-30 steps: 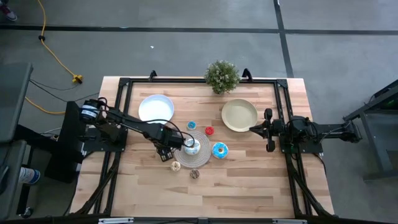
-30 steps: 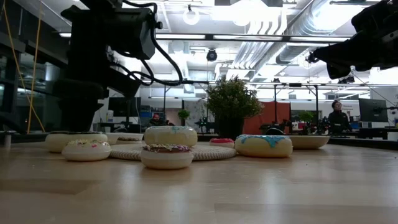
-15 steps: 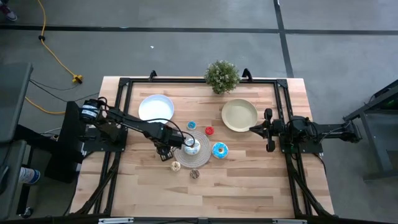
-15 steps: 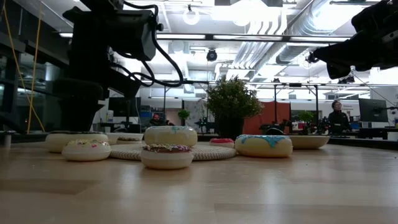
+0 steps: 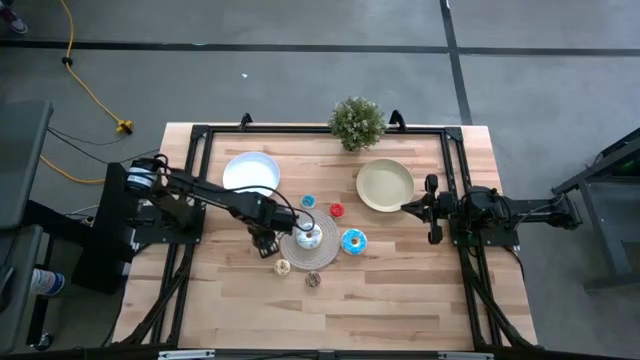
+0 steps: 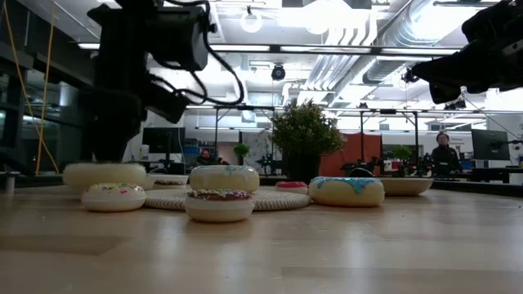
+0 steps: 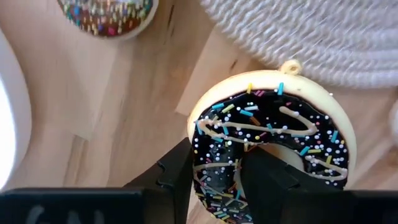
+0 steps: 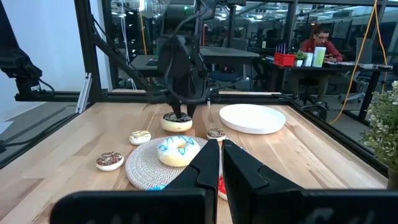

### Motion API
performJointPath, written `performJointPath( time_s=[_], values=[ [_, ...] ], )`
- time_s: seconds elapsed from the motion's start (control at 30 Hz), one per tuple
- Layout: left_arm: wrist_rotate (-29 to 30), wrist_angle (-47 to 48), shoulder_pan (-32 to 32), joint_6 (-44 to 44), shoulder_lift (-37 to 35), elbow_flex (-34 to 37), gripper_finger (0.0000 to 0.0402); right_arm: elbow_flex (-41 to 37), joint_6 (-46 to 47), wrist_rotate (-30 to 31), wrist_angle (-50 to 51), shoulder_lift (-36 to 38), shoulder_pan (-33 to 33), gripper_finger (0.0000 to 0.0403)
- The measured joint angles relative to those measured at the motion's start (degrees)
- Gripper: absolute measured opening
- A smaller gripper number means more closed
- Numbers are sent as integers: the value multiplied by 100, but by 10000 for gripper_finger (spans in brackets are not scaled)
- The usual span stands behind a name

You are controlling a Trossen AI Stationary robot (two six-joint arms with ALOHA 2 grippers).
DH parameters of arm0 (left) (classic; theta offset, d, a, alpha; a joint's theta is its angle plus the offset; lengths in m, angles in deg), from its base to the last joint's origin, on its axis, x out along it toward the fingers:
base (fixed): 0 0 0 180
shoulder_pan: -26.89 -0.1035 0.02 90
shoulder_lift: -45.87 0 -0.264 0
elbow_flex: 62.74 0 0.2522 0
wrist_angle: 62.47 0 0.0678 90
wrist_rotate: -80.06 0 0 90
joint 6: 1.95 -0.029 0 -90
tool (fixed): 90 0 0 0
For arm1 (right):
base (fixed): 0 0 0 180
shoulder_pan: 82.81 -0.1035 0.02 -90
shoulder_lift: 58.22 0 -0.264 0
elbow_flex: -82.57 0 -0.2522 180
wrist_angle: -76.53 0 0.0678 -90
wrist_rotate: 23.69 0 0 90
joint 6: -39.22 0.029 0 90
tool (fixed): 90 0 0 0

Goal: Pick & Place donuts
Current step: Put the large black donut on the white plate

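Left gripper [image 7: 217, 177] is clenched on a chocolate-iced donut [image 7: 273, 149], one finger through the hole and the other against the outer rim. From the low view, the donut [image 6: 105, 175] hangs just clear of the wood. It looks like a light, rigid toy with a smooth shell, so I judge this ring-wall pinch is the sound place to hold; a grip across the glossy top would likely slip.

Just beside the claw lies the woven mat [image 5: 322, 252], bearing a white-blue donut [image 5: 310, 237]. Near it, bare on the table, sit a brown sprinkled donut [image 7: 107, 14] and a blue one [image 5: 353, 241].

Farther off, the white plate [image 5: 251, 173] and the cream-yellow plate [image 5: 385, 185] both look unfilled. Right gripper [image 8: 221, 163] waits with fingers nearly together beside the yellow plate.
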Motion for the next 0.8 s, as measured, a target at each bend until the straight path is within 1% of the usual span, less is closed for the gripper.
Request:
performJointPath(
  time_s=[0.17, 0.37, 0.6, 0.8],
  values=[
    [-26, 395, -240, 17, -406, -88, 115, 0, 0, 0, 0, 0, 2, 12],
    [110, 878, -756, 53, -804, -146, 115, 0, 0, 0, -2, 2, 0, 12],
    [379, 1187, -1582, 37, -1092, -146, 115, 0, -1, 0, 0, 2, 0, 12],
    [479, 1158, -2377, -21, -1095, -146, 115, 0, 0, 0, -2, 2, 1, 12]
  ],
)
